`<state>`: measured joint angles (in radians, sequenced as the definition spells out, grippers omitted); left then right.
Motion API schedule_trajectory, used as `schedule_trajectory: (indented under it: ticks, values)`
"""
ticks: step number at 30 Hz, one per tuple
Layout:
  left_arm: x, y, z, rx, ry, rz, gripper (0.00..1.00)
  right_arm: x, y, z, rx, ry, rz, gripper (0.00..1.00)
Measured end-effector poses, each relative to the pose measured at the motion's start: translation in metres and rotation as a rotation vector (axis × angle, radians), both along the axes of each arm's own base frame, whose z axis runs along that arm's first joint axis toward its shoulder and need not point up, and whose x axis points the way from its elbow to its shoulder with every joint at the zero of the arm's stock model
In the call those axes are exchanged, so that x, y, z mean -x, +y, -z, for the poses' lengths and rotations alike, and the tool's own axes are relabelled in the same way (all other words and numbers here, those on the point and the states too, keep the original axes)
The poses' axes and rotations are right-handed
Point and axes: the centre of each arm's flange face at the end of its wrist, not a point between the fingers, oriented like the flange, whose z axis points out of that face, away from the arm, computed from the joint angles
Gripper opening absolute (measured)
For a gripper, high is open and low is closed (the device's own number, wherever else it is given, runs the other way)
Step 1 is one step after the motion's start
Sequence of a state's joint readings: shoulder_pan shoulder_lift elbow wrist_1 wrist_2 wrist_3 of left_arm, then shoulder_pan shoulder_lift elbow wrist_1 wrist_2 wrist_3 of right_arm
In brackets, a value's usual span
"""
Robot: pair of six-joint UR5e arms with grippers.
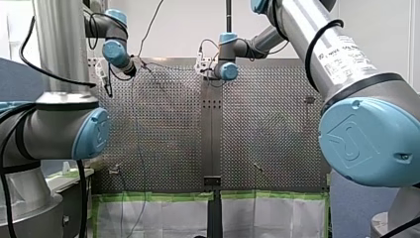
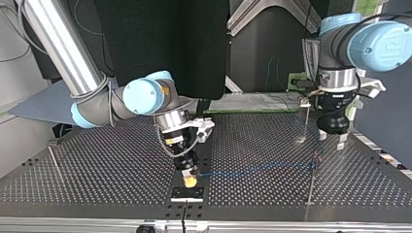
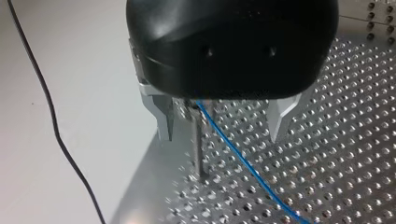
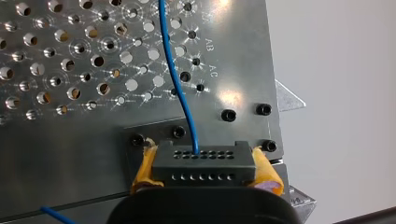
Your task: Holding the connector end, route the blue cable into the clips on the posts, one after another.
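The blue cable (image 2: 257, 169) stretches low over the perforated table from a black connector (image 4: 203, 163) to the clip on a thin post (image 2: 316, 159). My right gripper (image 4: 205, 179), with yellow pads, is shut on the connector's two sides just above a black plate (image 2: 187, 193). In the top view my right gripper (image 2: 188, 178) is at the front middle. My left gripper (image 3: 221, 137) is open, its metal fingers (image 3: 163, 119) apart on either side of the post (image 3: 198, 147). From that post's top the cable (image 3: 243, 158) slopes away. In the top view my left gripper (image 2: 333, 139) hangs just behind the post.
A second post (image 2: 304, 119) with a clip stands further back beside my left gripper. A post with a clip stands at the top view's left. A black lead (image 3: 51, 126) hangs off the table's edge beside my left gripper.
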<state>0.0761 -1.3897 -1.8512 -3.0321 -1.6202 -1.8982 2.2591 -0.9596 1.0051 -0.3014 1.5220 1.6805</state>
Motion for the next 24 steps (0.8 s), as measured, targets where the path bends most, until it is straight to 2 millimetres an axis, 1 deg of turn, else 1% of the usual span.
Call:
schedule_trajectory:
  ticks: [4,9,16,24]
  values:
    - [0.012,-0.004,-0.006,-0.040,0.015,-0.015,0.98,0.001,-0.001,0.001,-0.003,0.003,0.002,0.00]
    - [0.020,-0.012,-0.009,-0.085,0.028,-0.005,0.98,0.002,-0.003,0.002,-0.006,0.004,0.005,0.00]
    - [0.024,-0.025,-0.011,-0.129,0.025,0.034,0.98,0.004,-0.005,0.003,-0.009,0.003,0.007,0.00]
    - [0.026,-0.032,-0.012,-0.161,0.023,0.059,0.98,0.004,-0.006,0.004,-0.012,0.003,0.008,0.00]
